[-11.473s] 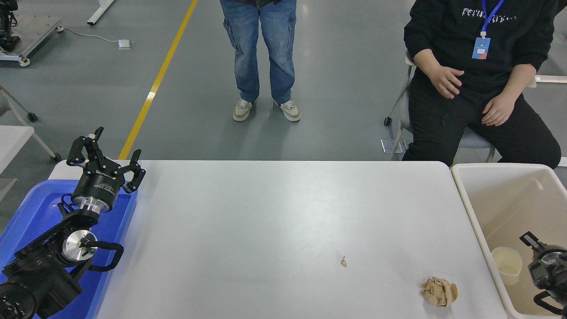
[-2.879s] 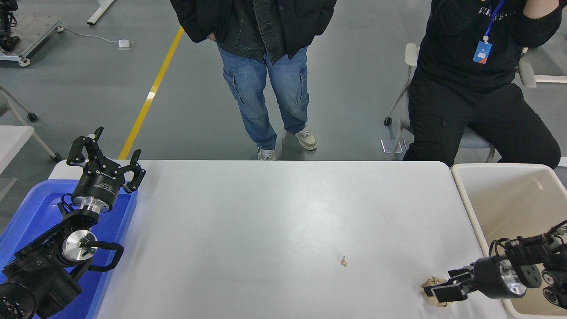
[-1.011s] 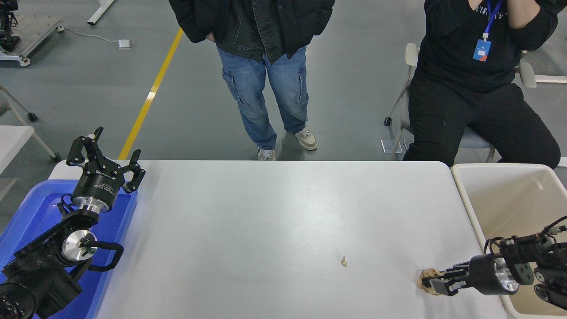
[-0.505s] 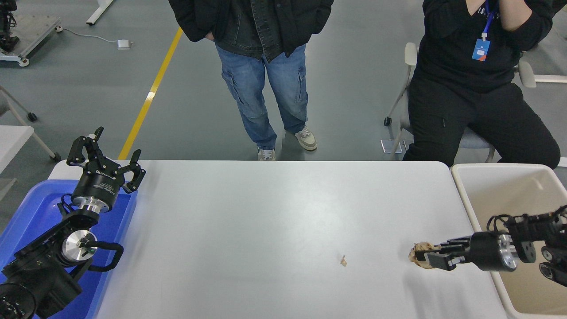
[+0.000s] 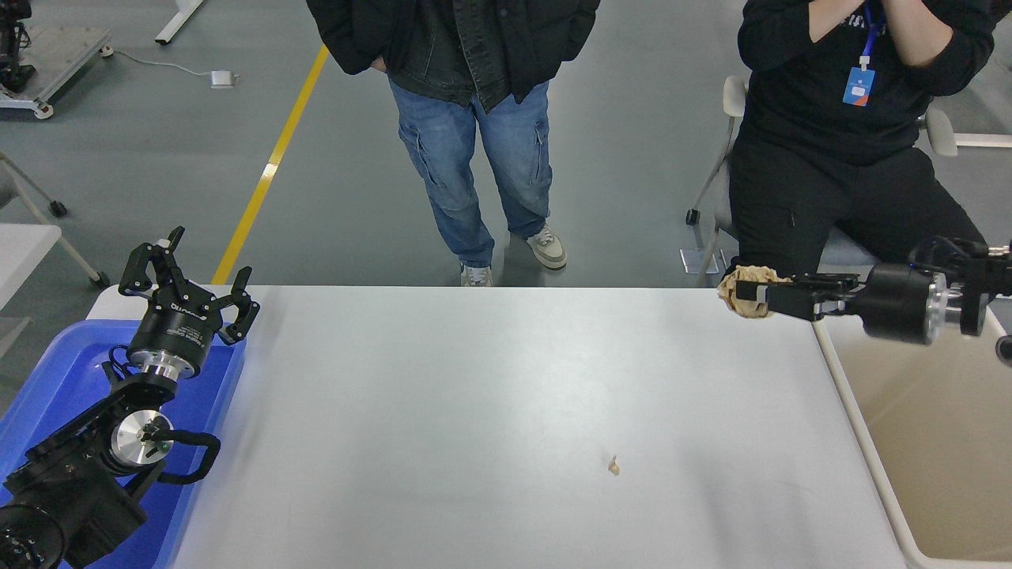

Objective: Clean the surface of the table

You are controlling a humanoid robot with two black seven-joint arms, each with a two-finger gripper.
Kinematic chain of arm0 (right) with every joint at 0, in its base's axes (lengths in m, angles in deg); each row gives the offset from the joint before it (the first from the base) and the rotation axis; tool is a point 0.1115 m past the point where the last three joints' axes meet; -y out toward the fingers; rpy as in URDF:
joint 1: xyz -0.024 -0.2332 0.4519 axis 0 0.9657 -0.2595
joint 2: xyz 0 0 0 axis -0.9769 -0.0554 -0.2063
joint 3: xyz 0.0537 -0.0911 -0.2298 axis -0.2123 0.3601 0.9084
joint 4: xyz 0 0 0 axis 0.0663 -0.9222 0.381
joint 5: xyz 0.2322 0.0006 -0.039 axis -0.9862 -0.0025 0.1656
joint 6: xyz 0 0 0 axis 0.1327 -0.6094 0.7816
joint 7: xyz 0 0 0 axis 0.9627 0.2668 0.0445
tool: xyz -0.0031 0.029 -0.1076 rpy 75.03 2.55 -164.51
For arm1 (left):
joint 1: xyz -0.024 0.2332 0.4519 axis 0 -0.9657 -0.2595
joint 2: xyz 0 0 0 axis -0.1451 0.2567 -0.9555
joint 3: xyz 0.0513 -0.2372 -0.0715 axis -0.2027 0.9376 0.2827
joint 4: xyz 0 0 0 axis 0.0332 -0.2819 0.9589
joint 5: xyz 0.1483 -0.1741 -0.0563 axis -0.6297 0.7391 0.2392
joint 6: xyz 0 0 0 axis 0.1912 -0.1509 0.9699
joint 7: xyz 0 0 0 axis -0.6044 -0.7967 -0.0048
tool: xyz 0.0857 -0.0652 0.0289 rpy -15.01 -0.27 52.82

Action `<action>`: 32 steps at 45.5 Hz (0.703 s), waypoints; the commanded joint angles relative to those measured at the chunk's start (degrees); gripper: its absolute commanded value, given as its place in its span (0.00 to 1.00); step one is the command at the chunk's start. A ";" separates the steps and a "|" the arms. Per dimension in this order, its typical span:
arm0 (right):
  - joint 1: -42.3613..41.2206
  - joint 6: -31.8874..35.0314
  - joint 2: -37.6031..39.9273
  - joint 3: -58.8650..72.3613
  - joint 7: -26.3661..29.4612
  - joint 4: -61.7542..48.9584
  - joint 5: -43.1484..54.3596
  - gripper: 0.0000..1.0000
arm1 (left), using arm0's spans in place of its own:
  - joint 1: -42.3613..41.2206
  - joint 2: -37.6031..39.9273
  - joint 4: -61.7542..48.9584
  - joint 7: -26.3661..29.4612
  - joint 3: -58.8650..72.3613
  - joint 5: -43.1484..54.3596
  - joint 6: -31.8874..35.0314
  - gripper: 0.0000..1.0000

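Gripping crumpled paper [image 5: 739, 288], right claw [image 5: 751, 299] hangs over the table surface's [image 5: 474, 379] far-right corner.

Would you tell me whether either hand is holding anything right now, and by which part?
The right hand grips the crumpled brown paper wad by its near side; the left hand holds nothing.
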 commanded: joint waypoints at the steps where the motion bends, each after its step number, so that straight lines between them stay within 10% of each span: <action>1: -6.63 0.21 2.79 -0.33 -0.12 -1.12 -7.71 0.00 | 0.00 -0.04 0.00 0.00 0.00 0.00 0.00 1.00; 32: 1.27 0.21 -3.35 0.99 4.45 -33.98 -36.88 0.00 | 0.00 0.05 0.00 0.00 0.00 0.00 0.00 1.00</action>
